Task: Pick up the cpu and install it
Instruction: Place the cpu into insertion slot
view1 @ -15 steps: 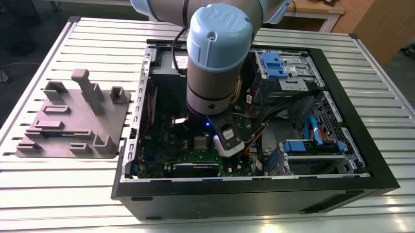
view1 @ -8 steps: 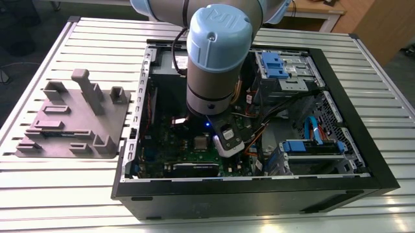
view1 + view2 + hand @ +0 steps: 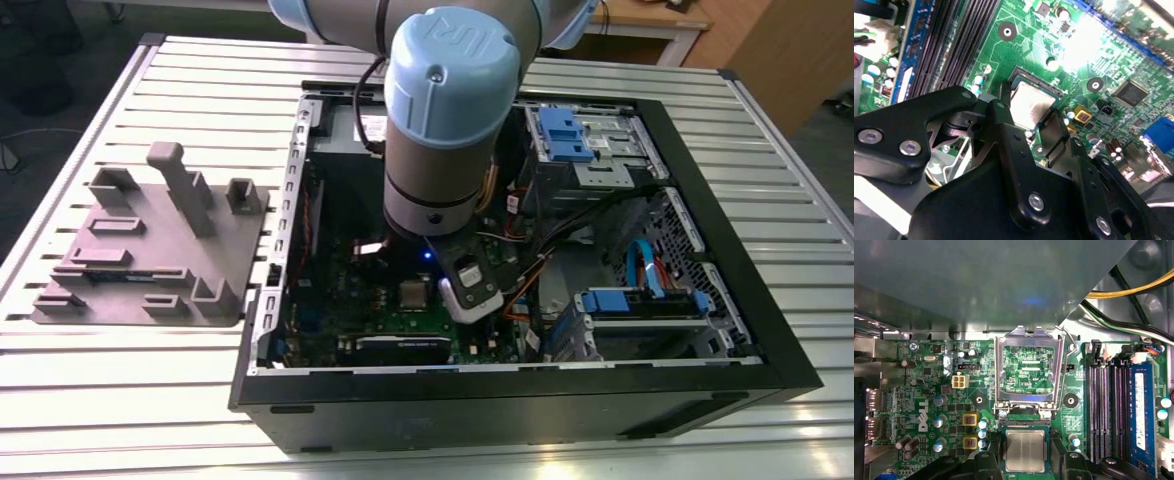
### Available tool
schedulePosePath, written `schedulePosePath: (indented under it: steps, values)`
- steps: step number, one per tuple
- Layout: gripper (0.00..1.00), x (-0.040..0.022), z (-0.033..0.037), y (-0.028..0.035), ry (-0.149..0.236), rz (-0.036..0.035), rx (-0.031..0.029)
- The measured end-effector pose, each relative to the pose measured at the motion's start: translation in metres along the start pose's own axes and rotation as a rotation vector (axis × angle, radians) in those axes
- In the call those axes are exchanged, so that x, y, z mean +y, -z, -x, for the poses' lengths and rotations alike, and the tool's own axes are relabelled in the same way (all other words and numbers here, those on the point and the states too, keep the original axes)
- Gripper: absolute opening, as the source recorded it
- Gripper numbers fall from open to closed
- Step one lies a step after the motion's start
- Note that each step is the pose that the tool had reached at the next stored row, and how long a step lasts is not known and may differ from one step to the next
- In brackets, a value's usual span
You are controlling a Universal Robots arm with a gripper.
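First wrist view: I see cpu (image 3: 1025, 450) flat in socket (image 3: 1026, 425), frame (image 3: 1026, 335) flipped up. Second wrist view: gripper (image 3: 1030, 121) straddles cpu close, can't tell if clamped or loose. Exterior view adds arm (image 3: 447, 120) over case (image 3: 534, 385), tray (image 3: 134, 250) toward the exterior view's left.

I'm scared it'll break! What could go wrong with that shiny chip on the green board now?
The cpu sits at the socket with the gripper close about it; a crooked nudge could leave it askew. The open metal frame stands right beside and might get bumped. Loose cables run near the arm and could snag.
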State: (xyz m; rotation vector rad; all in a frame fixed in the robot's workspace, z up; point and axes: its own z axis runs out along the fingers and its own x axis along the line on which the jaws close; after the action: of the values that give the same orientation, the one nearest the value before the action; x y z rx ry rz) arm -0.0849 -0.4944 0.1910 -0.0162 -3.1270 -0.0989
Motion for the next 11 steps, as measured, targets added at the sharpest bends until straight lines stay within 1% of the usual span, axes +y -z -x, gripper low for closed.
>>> schedulePosePath:
  steps: [2,5,10,11]
  values:
    - [0.47,0.0,-0.0001,0.0018,0.0,-0.0009,0.0004]
    - [0.47,-0.0001,0.0001,0.0013,0.0,-0.0007,0.0004]
    - [0.47,-0.0003,0.0003,-0.0015,0.0,0.0018,0.0004]
    - [0.47,-0.0006,0.0003,-0.0031,-0.001,0.0015,0.0005]
